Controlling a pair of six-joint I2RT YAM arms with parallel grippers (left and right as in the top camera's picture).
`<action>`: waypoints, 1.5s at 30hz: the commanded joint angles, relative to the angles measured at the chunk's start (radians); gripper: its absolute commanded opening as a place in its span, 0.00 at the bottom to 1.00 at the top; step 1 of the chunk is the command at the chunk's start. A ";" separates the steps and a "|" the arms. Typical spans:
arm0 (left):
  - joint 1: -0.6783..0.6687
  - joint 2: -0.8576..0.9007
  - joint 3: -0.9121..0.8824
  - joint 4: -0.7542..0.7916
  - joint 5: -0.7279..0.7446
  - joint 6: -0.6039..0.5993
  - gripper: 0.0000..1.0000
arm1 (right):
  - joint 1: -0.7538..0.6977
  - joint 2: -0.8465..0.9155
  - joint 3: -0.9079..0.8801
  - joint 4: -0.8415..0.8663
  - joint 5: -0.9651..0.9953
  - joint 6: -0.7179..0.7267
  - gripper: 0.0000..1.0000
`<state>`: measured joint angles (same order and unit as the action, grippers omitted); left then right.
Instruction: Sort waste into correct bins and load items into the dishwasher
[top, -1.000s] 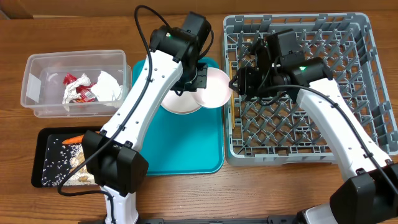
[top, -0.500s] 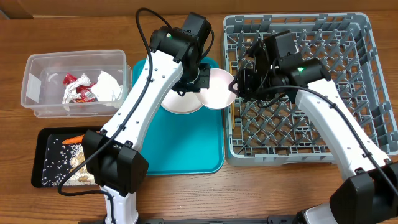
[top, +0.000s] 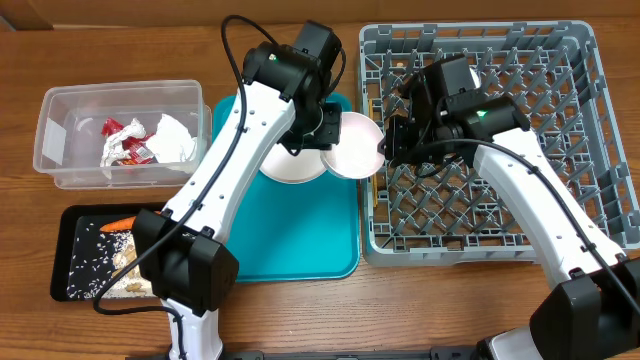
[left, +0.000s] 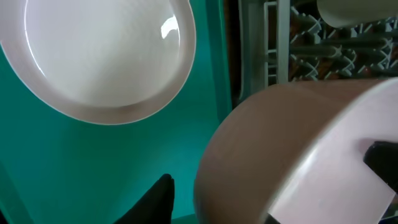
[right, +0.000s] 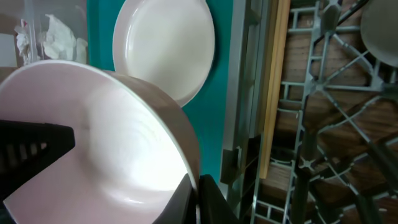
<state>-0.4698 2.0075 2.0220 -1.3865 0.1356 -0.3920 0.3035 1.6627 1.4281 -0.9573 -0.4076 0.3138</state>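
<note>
A white bowl (top: 355, 145) hangs tilted over the right edge of the teal tray (top: 300, 240), beside the grey dishwasher rack (top: 590, 150). My right gripper (top: 383, 148) is shut on the bowl's rim; in the right wrist view both fingers pinch the rim of the bowl (right: 99, 143) at the gripper (right: 198, 183). My left gripper (top: 330, 135) straddles the opposite wall of the bowl (left: 298, 155). Its outer finger (left: 163, 196) stands off the wall with a gap, so it is open. A wide white plate (top: 290, 168) lies on the teal tray under the left arm.
At the left, a clear tub (top: 60, 150) holds a red wrapper (top: 125, 140) and white napkins (top: 175, 138). In front of it, a black tray (top: 65, 250) carries a carrot (top: 118, 224) and pale crumbs (top: 95, 265). The rack's wall (right: 249, 93) stands close beside the bowl.
My right gripper has closed on the bowl's rim. My left gripper's jaws have loosened from the bowl. The bowl has drifted slightly right, toward the rack.
</note>
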 joint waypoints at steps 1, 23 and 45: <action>0.008 -0.004 0.000 0.022 0.093 0.084 0.34 | 0.002 0.000 -0.002 0.024 -0.019 -0.006 0.04; 0.306 -0.038 0.074 -0.033 0.469 0.295 1.00 | -0.260 -0.114 0.206 -0.093 0.691 -0.006 0.04; 0.303 -0.038 0.074 -0.034 0.351 0.295 1.00 | -0.254 -0.142 0.163 -0.169 1.593 -0.154 0.04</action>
<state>-0.1619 2.0029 2.0747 -1.4216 0.4957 -0.1188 0.0410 1.5185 1.6070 -1.1477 1.1355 0.1677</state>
